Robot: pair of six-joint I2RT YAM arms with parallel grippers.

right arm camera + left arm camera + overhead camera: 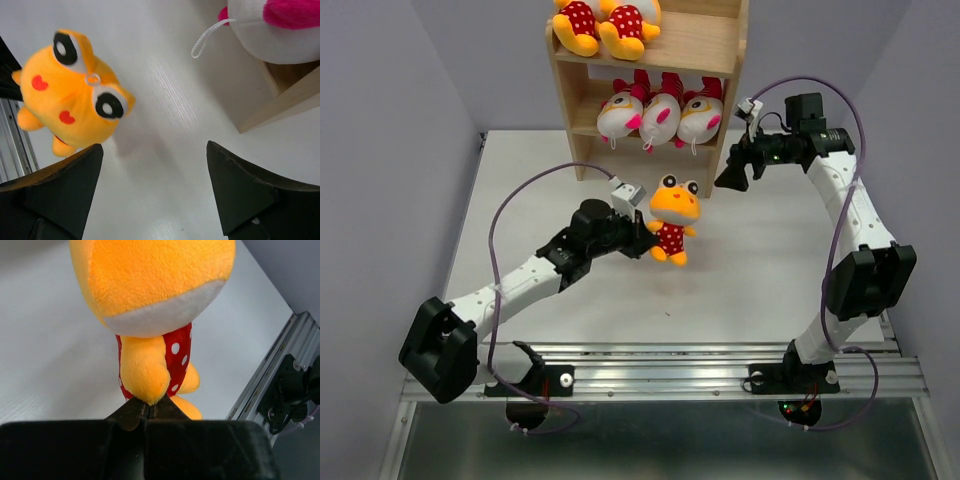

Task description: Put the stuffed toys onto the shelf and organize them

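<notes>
Left fingers (pixel 150 412) pinched shut on one arm of the yellow toy (pixel 673 212), holding it upright just before the shelf (pixel 710 40), probably bound for its top board beside two matching toys (pixel 605 25); right fingers (pixel 235 190) wide open, empty, beside the shelf.

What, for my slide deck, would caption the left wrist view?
Left claw shut on a limb of the yellow-orange stuffed toy in its red dotted shirt, white table behind.

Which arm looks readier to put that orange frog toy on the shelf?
Left. The left gripper is shut on the orange frog toy; the right gripper hangs open, empty, near the shelf.
</notes>
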